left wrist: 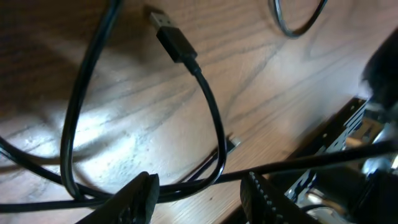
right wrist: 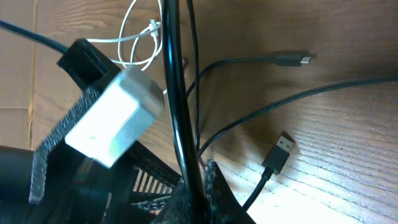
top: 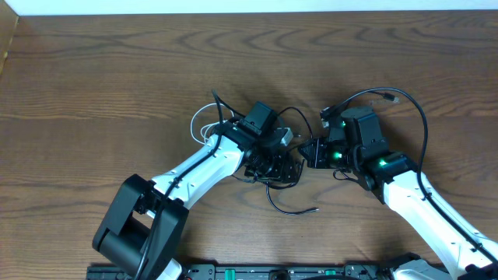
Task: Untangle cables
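Note:
The black cable [top: 289, 208] lies looped at the table's middle under both grippers. In the left wrist view its strands [left wrist: 214, 124] run between my left gripper's [left wrist: 202, 196] open fingers, and its USB plug [left wrist: 168, 30] lies on the wood beyond. My left gripper [top: 272, 167] sits low over the tangle. My right gripper [right wrist: 199, 196] is shut on a strand of the black cable [right wrist: 173, 93], which rises straight up from the jaws; it shows in the overhead view [top: 310, 152] right of the left gripper. The white cable [top: 204, 128] lies looped left of the tangle and shows in the right wrist view [right wrist: 140, 40].
Two black plug ends [right wrist: 292, 60] [right wrist: 280, 152] lie on the wood right of the right gripper. A thicker black wire [top: 420, 124] arcs over the right arm. The wooden table [top: 93, 93] extends all around; its front edge [left wrist: 323, 134] is close to the arm bases.

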Robot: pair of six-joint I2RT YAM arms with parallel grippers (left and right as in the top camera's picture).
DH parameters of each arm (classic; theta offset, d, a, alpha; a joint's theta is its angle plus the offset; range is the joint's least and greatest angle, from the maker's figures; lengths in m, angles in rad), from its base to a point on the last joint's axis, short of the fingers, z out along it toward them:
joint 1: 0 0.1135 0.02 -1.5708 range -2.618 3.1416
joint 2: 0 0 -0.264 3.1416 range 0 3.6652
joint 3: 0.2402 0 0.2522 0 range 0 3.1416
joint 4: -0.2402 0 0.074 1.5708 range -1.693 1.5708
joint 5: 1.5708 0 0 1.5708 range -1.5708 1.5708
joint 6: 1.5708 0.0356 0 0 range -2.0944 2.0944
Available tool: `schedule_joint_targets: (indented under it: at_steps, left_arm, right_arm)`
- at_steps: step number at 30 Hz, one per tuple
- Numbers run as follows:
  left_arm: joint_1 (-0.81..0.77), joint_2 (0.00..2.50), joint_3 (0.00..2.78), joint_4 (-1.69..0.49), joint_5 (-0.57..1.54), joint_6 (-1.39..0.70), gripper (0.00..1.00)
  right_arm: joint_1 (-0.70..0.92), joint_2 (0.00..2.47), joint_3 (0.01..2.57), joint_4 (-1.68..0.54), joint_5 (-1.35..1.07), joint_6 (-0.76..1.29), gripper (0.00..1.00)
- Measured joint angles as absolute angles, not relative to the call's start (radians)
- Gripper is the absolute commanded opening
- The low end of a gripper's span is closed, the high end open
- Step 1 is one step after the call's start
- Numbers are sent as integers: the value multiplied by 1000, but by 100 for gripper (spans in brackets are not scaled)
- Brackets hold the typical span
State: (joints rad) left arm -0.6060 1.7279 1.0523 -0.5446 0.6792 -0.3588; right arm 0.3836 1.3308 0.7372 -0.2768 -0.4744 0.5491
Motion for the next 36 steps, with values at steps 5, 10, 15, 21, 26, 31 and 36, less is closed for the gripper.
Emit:
schedule_joint_targets:
  at_steps: [5,10,15,21,26,31,36]
  left_arm:
    - [-606,1728,1052,-508,675,-447,48]
    - [-606,1728,1052,-504,651,-503,48]
    - [-606,1728,1052,-503,645,-525,48]
    - [-606,1728,1052,-500,667,-528,48]
    - [-606,1728,1052,-501,681,-528,48]
    - [-606,1728,1052,-502,700,-528,48]
    - [-606,1728,1052,-501,740,-528,48]
  right_arm:
    - [384,1331,737,-276,-474,549,1]
    - [384,1331,737,-266,-479,550,1]
    - [384,1331,737,-164,-505,554,1]
    - [382,1331,737,-40,-546,559,1]
    - [382,1331,737,60,-603,560,1]
    - [380,1331,737,106,-627,559,1]
    - [357,1331,737,106,-630,562,1]
